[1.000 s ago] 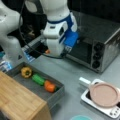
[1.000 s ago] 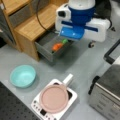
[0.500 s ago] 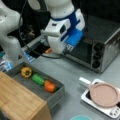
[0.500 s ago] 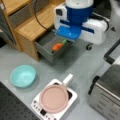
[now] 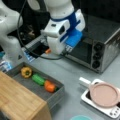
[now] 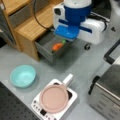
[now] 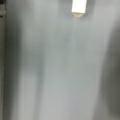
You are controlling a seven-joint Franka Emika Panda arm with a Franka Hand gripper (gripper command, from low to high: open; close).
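Wrist view gives me almost nothing but bare grey worktop [image 7: 60, 75], with a white handle end [image 7: 79, 7] poking in at the top edge. My gripper shows only faintly: in both front views my white and blue wrist body covers most of it, but it is released and grasps nothing.

In a front view my wrist [image 5: 63, 32] hangs above the worktop, in front of the toaster oven [image 5: 100, 47], which stands on the right and far side. Just left of my wrist and below it lies the open grey drawer [image 5: 53, 96] of a wooden cabinet [image 5: 20, 102]. Inside the drawer, from left to right, lie a yellow pepper [image 5: 26, 72], a green vegetable [image 5: 38, 79] and an orange carrot [image 5: 50, 87], the last two touching. These are the things nearest to me, and I am apart from them.

On the near right sits a small white stove [image 5: 100, 105] carrying a pink pan [image 5: 104, 94] with a white handle pointing left.

In a front view my wrist [image 6: 75, 22] hovers over the far end of the drawer [image 6: 45, 50], while the carrot [image 6: 57, 46] shows at the near end. A teal bowl [image 6: 23, 75] rests on the worktop at the left, well apart from the stove [image 6: 55, 105] and pan [image 6: 53, 98].
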